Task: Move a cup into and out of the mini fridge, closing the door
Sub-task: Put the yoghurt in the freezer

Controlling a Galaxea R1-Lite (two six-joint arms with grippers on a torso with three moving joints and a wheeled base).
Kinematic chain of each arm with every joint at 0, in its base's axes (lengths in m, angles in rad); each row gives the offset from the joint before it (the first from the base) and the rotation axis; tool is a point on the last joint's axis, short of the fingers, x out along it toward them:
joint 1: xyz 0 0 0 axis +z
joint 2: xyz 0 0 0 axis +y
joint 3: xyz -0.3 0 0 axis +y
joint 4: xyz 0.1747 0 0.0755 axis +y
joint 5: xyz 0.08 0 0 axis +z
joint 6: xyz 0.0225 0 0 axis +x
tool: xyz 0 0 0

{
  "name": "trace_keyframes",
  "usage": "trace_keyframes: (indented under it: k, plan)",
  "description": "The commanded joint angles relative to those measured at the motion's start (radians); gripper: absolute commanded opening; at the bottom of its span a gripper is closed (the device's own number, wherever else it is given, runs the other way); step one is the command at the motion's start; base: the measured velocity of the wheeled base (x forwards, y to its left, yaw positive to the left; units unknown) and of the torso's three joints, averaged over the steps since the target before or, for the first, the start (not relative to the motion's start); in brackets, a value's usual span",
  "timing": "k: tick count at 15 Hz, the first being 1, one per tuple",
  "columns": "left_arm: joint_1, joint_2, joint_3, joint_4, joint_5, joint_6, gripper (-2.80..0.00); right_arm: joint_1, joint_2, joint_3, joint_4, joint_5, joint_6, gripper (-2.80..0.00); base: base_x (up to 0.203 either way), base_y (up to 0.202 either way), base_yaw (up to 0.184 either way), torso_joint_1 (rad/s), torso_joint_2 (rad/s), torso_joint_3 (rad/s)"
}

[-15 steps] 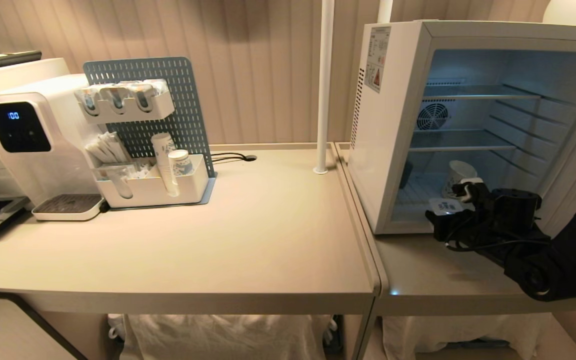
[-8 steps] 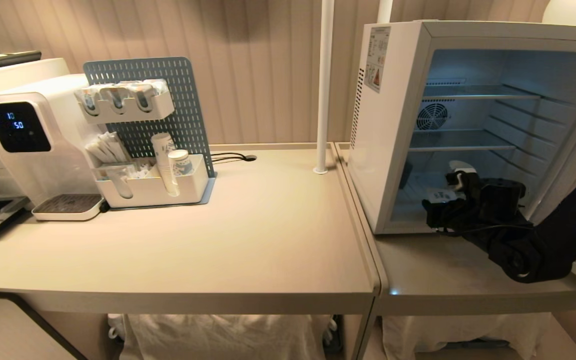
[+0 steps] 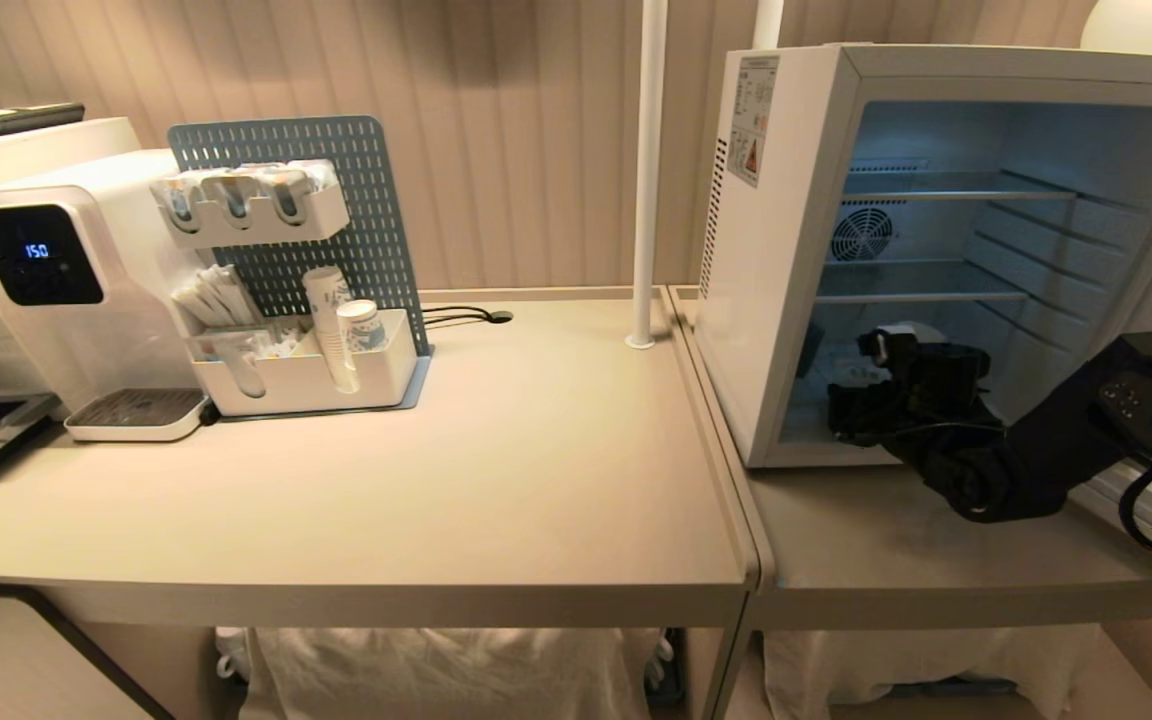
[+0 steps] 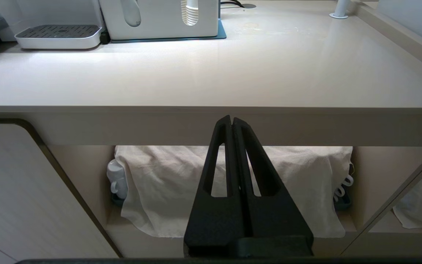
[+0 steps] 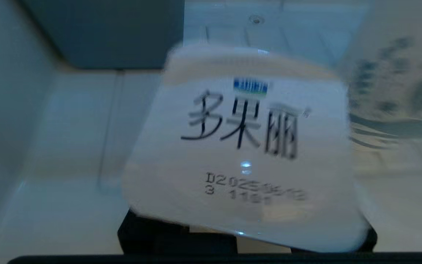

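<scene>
Reaching farther into the mini fridge [image 3: 786,250] than a second ago, the right gripper [image 3: 861,385] pinches a foil-lidded pot [image 5: 247,146] beside the cup [image 5: 398,102]; the left gripper [image 4: 232,123] hangs pressed together.

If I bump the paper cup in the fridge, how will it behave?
The cup is thin paper, so probably light: a nudge would likely slide or tip it. It may crush if squeezed. The foil-lidded pot is close beside it.
</scene>
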Motion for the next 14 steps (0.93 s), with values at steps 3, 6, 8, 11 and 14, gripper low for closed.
trace_keyframes:
  k: [3, 6, 8, 11, 14]
  plan:
    - [0.000, 0.000, -0.001, -0.001, 0.000, -0.001, -2.80, 0.006, 0.084, -0.123, 0.085, -0.008, -0.001, -2.80, 0.000, 0.000, 0.000, 0.000, 0.00, 0.000]
    - [0.000, 0.000, -0.001, -0.001, 0.000, -0.001, -2.80, 0.005, 0.101, -0.170, 0.135, -0.010, -0.001, -2.80, 0.000, 0.000, 0.000, 0.000, 0.00, 0.000]
    - [0.000, 0.000, -0.001, -0.001, 0.000, -0.001, -2.80, 0.005, 0.093, -0.168, 0.140, -0.010, -0.002, -2.80, 0.000, 0.000, 0.000, 0.000, 0.00, 0.000]
    - [0.000, 0.000, -0.001, -0.001, 0.000, -0.001, -2.80, 0.005, 0.080, -0.157, 0.139, -0.034, -0.002, 0.00, 0.000, 0.000, 0.000, 0.000, 0.00, 0.000]
    - [0.000, 0.000, -0.001, -0.001, 0.000, -0.001, -2.80, 0.005, 0.046, -0.116, 0.129, -0.033, 0.000, 0.00, 0.000, 0.000, 0.000, 0.000, 0.00, 0.000]
